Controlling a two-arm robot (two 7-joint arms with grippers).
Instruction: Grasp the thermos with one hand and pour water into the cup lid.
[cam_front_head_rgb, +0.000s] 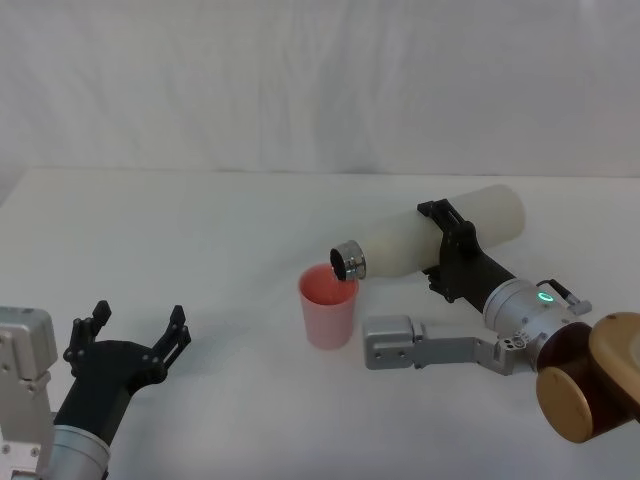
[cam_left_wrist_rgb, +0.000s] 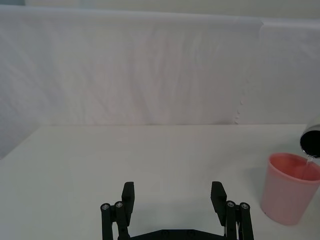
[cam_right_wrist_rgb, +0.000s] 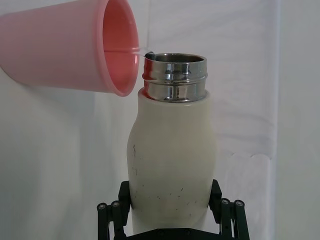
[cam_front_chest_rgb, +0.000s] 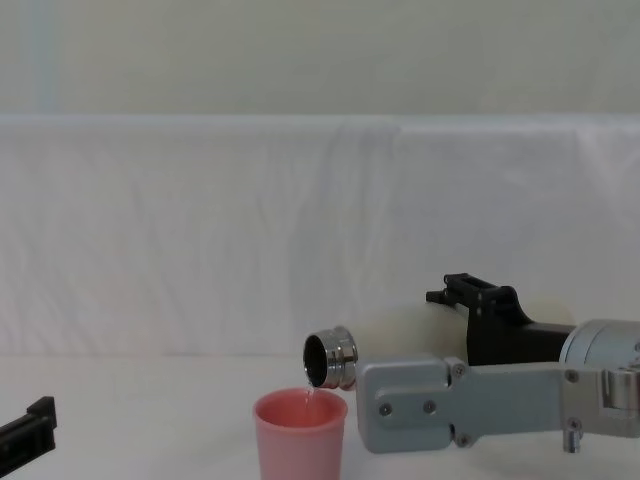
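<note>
The right end effector (cam_front_head_rgb: 452, 252) is clamped around the body of the thermos (cam_front_head_rgb: 430, 243), its black fingers (cam_right_wrist_rgb: 114, 215) pressed to either side of the cream shell. The thermos lies tipped nearly level above the counter (cam_front_head_rgb: 200, 230), base toward the arm, steel neck just over the rim of the cup lid (cam_front_head_rgb: 328, 306) — a thin stream of water (cam_front_chest_rgb: 311, 397) runs from the mouth into it. The cup lid stands upright on the counter. The left end effector (cam_front_head_rgb: 138, 335) hovers low at the counter's near left, fingers spread wide and holding nothing, well apart from the cup lid.
</note>
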